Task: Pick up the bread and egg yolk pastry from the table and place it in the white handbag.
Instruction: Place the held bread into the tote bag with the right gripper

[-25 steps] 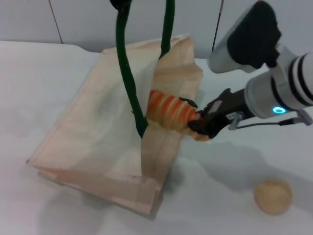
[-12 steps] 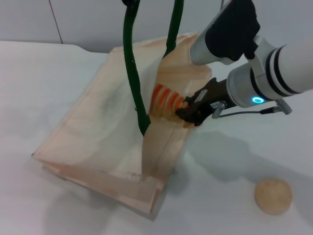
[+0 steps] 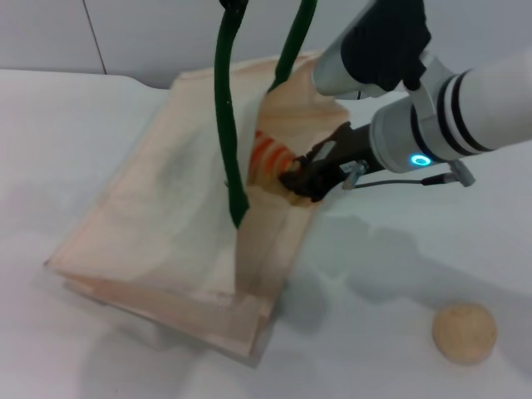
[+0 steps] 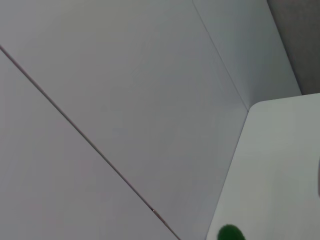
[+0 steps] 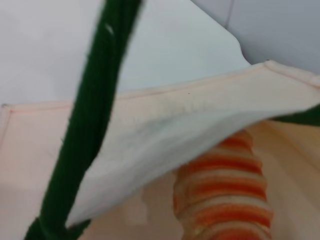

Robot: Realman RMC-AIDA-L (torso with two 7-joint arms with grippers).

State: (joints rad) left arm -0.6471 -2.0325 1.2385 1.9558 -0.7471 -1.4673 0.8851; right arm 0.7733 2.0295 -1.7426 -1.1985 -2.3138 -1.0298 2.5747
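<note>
The white handbag (image 3: pixel 166 216) lies on the table with its mouth held up by its dark green handles (image 3: pixel 226 125), which rise out of the head view's top. My right gripper (image 3: pixel 301 176) is shut on the bread (image 3: pixel 270 158), an orange-striped loaf now mostly inside the bag's opening. The right wrist view shows the bread (image 5: pixel 225 195) under the bag's cream flap (image 5: pixel 165 150), beside a green handle (image 5: pixel 85 125). The egg yolk pastry (image 3: pixel 464 332) rests on the table at the front right, away from both grippers. My left gripper is out of view above, where the handles lead.
The white table (image 3: pixel 75 133) surrounds the bag, with a grey wall behind it. The left wrist view shows only the wall, a table corner (image 4: pixel 280 165) and a tip of green handle (image 4: pixel 230 233).
My right gripper has moved left and pushed the bread deeper into the bag's mouth. The handles and bag top shifted slightly. The egg yolk pastry has not moved.
</note>
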